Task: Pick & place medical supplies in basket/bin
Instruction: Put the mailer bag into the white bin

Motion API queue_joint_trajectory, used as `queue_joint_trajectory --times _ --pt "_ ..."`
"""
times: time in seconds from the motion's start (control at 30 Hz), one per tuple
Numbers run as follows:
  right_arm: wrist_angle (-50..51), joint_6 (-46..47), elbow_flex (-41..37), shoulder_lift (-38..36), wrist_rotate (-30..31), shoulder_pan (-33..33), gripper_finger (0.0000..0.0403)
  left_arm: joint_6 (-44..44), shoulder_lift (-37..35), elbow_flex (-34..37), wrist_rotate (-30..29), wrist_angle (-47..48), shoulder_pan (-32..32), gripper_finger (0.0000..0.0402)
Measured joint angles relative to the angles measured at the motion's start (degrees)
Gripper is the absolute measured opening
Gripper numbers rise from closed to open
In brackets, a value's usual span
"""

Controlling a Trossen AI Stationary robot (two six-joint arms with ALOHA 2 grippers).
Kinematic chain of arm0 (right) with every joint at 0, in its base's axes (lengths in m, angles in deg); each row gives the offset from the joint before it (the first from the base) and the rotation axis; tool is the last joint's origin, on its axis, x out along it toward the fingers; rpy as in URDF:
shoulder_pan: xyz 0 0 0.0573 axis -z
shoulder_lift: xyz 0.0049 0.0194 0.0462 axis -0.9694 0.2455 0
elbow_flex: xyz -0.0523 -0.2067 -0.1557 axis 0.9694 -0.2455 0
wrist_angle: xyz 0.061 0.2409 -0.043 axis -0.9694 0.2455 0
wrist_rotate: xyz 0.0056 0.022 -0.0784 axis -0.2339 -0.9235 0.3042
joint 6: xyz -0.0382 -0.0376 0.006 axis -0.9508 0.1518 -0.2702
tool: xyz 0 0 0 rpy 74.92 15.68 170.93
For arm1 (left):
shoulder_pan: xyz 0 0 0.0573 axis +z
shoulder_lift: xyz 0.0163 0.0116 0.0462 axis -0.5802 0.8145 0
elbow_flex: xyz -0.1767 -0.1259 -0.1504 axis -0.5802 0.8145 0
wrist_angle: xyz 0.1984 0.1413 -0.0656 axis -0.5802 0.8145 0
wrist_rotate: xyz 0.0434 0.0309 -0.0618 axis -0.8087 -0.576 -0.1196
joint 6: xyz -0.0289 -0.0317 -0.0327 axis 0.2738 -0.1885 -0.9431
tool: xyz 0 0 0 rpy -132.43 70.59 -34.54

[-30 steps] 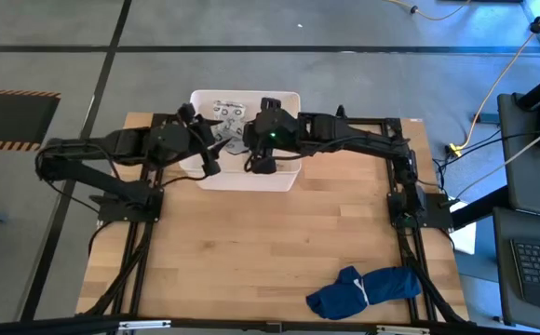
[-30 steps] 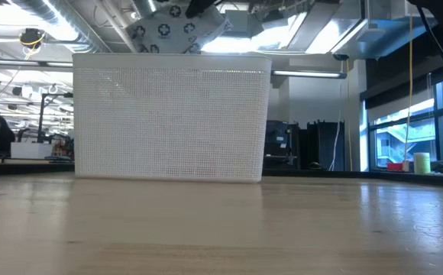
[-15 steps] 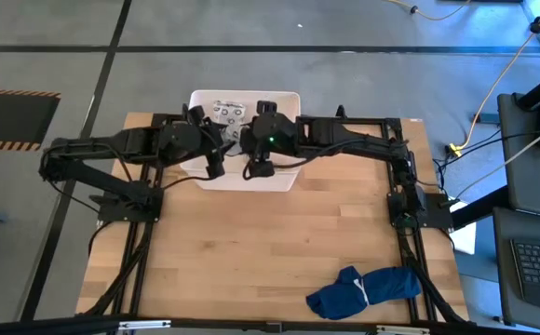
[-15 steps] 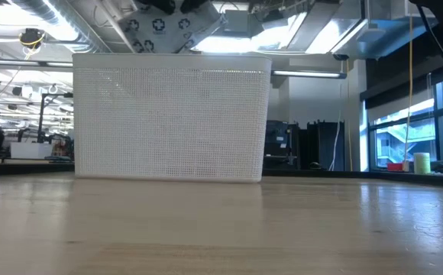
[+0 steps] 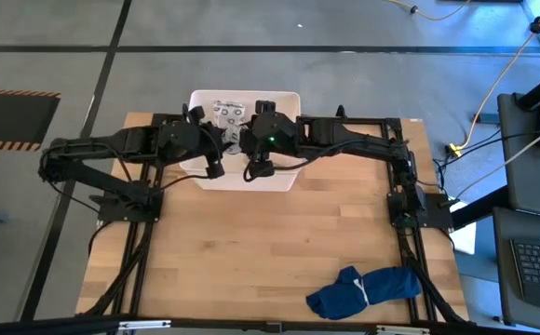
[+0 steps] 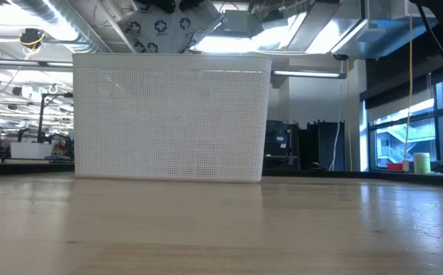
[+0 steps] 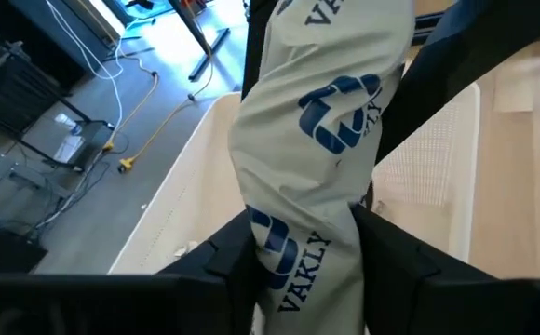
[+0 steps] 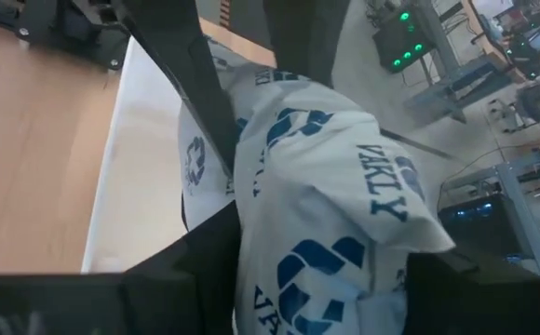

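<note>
The wooden table (image 5: 270,242) carries the white bin (image 6: 172,114) at its far edge; left end effector (image 7: 293,251) and right end effector (image 8: 317,279) each clamp a printed packet (image 7: 321,121), now held over the bin, ready for release.

My tool (image 7: 303,251) is clamped on a white soft packet (image 7: 321,140) printed with blue symbols and the word VAKLY, one dark finger (image 7: 237,261) pressing each side of it. The packet stands up out of my grip, twisted at the pinch. Beneath it lies the white tub (image 7: 182,200), its perforated wall (image 7: 428,158) beside the pale wooden counter (image 7: 521,158). Beyond the tub, grey floor with cables (image 7: 130,102).
</note>
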Motion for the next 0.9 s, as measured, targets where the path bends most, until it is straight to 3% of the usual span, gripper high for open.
queue_joint_trajectory --times 0.3,0.53,0.77,0.9 --pt "1.84 1.93 0.59 -1.34 3.13 -0.09 0.0268 -2.75 -0.2 0.02 0.63 0.0 2.11 0.0131" --pt "1.39 11.49 0.72 -6.4 6.7 -0.15 0.0323 -1.91 -1.36 0.07 2.53 -1.76 4.66 0.0122" --pt "1.86 18.65 0.48 -11.9 6.26 -1.03 0.0327 -3.48 -7.34 0.96 9.41 -10.71 9.49 0.0127" --pt "3.02 20.02 0.46 -12.78 6.27 -1.85 0.0327 -6.41 -11.45 6.32 15.95 -19.66 13.4 0.0122"
